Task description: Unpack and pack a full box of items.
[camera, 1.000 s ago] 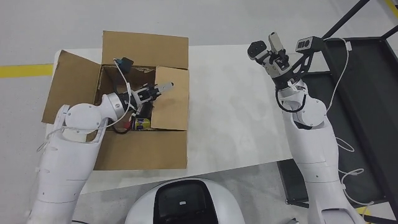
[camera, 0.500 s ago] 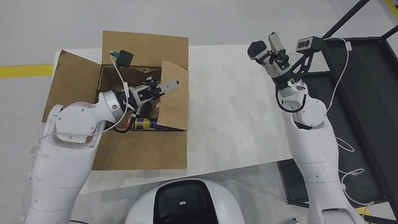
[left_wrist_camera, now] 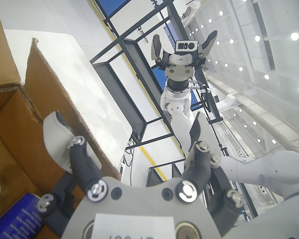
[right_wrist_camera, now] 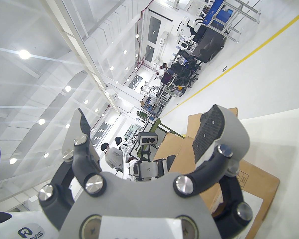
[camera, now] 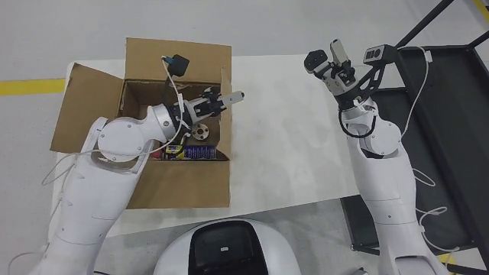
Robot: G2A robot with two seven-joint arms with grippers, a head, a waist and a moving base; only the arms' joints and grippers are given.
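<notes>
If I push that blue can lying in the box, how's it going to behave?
The blue can lies on its side, so it would probably roll rather than slide. Its smooth printed wall looks slippery for the open left gripper. The cardboard box wall close by should stop it.

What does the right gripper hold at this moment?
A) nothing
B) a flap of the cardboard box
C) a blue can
A: the right gripper is up in the air, away from the cardboard box, its fingers spread with nothing between them.
</notes>
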